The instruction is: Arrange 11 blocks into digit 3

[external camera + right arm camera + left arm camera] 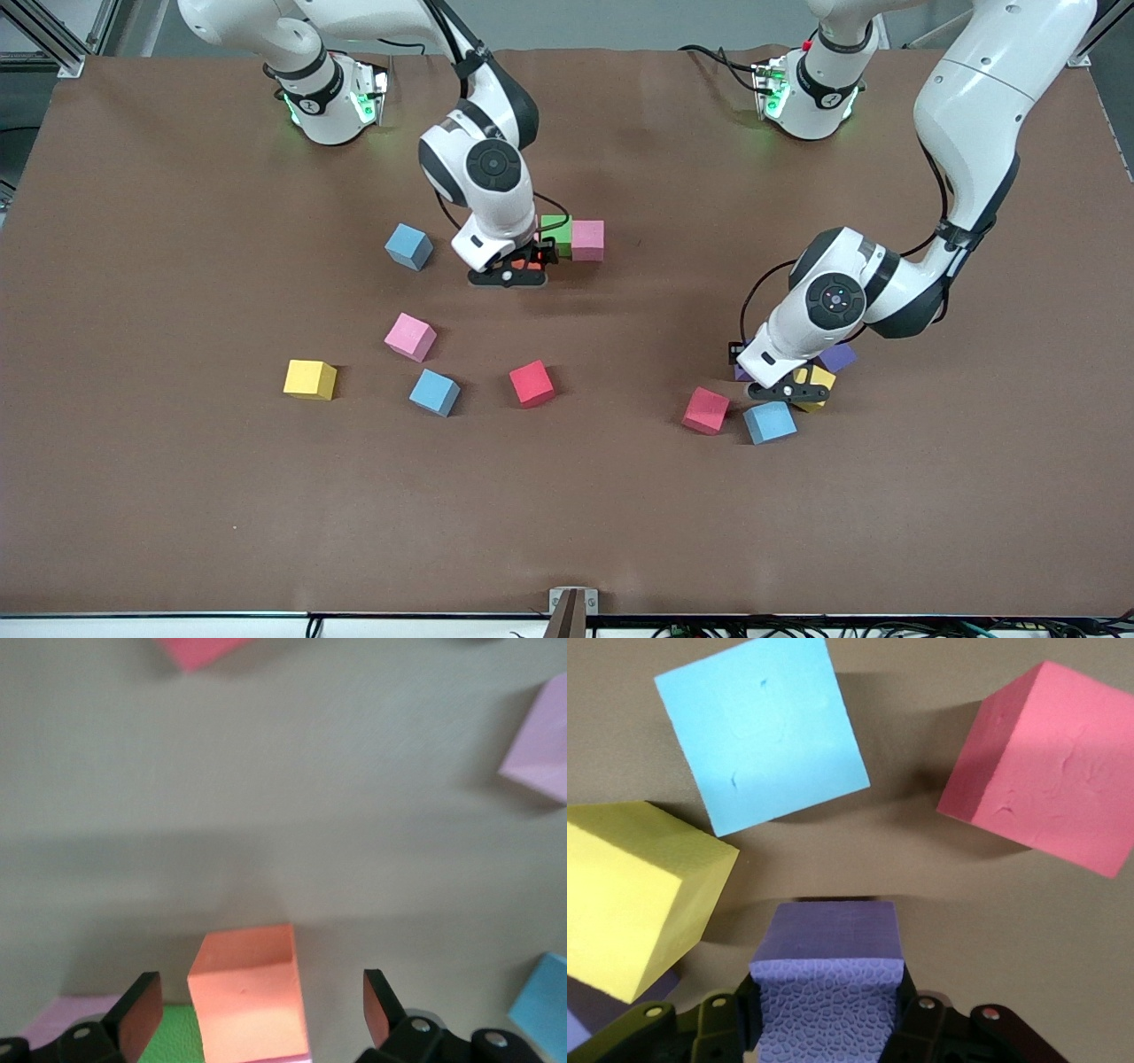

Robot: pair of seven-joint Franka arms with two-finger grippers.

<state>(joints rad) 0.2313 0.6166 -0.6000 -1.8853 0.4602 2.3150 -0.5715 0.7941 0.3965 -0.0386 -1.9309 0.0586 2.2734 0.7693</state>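
Foam cubes of equal size, matte and plain-faced, are lying scattered over the brown matte table cover (177,532).

No finished figure is showing. Toward the middle of the table, closer to the edge where the bases stand, a green foam cube (556,229) and a light pink foam cube (587,240) are sitting side by side and touching. An orange foam cube (521,263) is sitting just beside the green one, nearer to the front camera. The right gripper (518,270) is standing low over it with its black fingers (142,1010) spread wide on either side, clear of the cube's faces.

Toward the left arm's end, the left gripper (784,390) is pressing together on a purple foam cube (833,935), whose side face is showing a pebbled grain. Whether that cube is resting on the cover or is lifted off it I cannot tell. Close around it a yellow cube (817,383), a light blue cube (769,422) and a red cube (706,410) are crowding in, none of them touching it, and another purple cube (838,357) is peeking out past the yellow one.

Toward the right arm's end, a second yellow cube (310,379), a tilted pink cube (410,337), two more light blue cubes (408,246) (434,392) and a second red cube (532,383) are lying well apart, except that the pink one and one light blue one are close together.

Wide bare cover is running along the edge nearest the front camera and into all four corners.
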